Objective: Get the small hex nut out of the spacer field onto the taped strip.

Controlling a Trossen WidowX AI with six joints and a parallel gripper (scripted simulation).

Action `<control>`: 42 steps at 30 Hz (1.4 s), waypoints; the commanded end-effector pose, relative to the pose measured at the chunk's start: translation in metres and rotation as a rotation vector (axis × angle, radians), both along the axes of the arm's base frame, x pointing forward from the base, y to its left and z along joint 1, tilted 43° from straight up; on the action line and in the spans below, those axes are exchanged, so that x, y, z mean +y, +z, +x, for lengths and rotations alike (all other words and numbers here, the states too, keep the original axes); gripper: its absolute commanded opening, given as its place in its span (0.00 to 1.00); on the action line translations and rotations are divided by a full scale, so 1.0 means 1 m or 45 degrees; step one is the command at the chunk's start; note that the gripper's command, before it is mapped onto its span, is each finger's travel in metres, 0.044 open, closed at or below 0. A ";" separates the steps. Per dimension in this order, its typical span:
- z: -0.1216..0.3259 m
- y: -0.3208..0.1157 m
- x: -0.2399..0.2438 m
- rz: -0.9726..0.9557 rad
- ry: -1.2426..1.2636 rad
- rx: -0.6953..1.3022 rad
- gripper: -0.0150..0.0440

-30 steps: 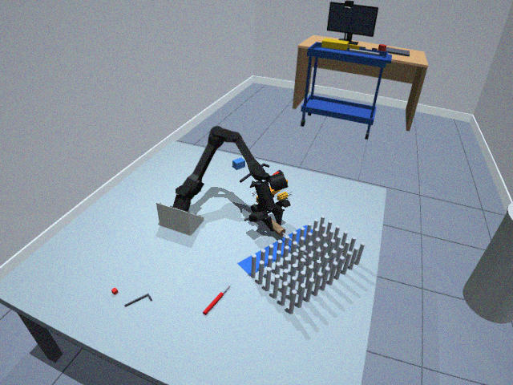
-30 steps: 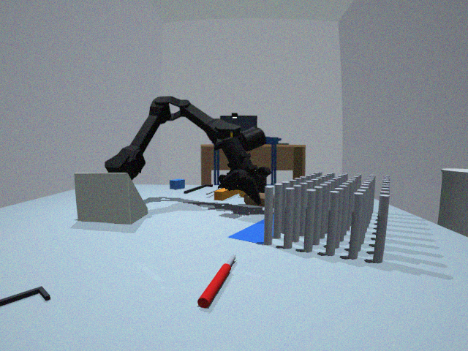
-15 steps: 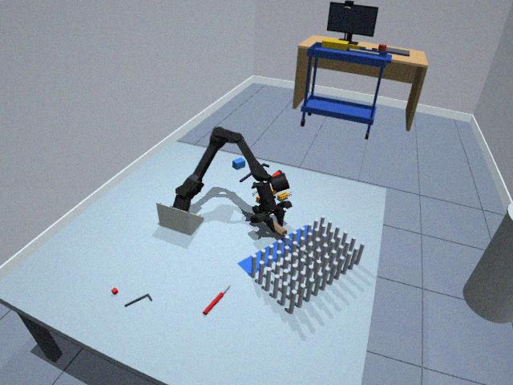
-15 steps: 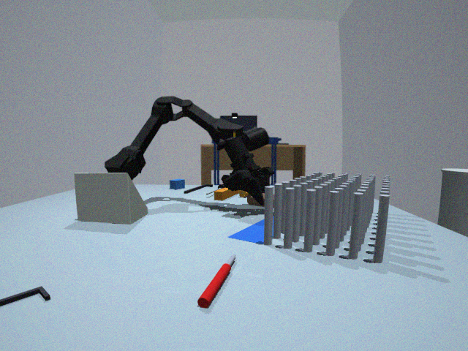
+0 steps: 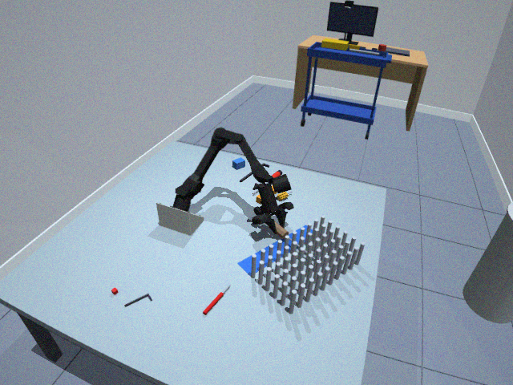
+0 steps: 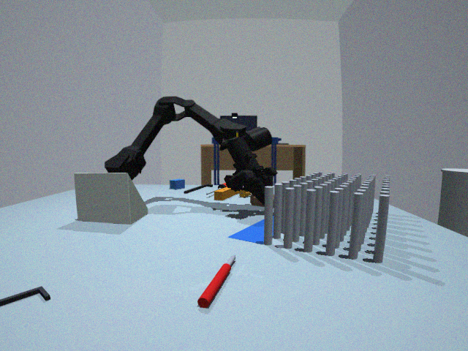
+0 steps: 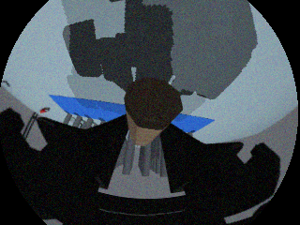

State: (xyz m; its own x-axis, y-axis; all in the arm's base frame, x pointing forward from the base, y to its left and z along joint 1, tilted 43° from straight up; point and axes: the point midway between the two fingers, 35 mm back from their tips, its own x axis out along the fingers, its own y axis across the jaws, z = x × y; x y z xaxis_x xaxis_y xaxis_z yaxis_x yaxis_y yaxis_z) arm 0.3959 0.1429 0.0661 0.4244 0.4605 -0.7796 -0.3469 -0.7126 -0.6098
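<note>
My gripper [image 5: 280,226] [image 6: 260,200] [image 7: 145,119] is shut on the brown handle [image 5: 281,229] [image 6: 257,199] [image 7: 153,104] of a tool. The handle is raised above the table at the edge of the spacer field, over the blue taped strip [image 5: 247,264] [image 6: 251,232] [image 7: 202,123]. The tool's shaft points into the field; its tip cannot be made out. The grey metal spacers [image 5: 253,265] [image 6: 289,219] [image 7: 127,160] stand upright in rows. I cannot make out the hex nut among them.
A red screwdriver [image 5: 213,303] [image 6: 215,285] and a black hex key [image 5: 136,300] [image 6: 23,295] lie nearer the cameras, with a red cube [image 5: 115,290]. A beige wedge block [image 5: 178,219] [image 6: 102,198] stands by the arm's base. Orange items [image 5: 283,196] [image 6: 225,194], a black rod [image 5: 247,177] [image 6: 197,188] and a blue block [image 5: 238,164] [image 6: 176,184] lie behind.
</note>
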 end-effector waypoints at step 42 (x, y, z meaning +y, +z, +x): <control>-0.005 -0.010 0.010 0.004 -0.004 -0.012 0.25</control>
State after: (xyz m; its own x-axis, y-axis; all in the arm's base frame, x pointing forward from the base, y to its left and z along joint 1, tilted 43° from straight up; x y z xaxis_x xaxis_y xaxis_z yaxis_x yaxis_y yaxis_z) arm 0.3919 0.1533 0.0546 0.4252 0.4662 -0.7758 -0.3399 -0.7122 -0.6142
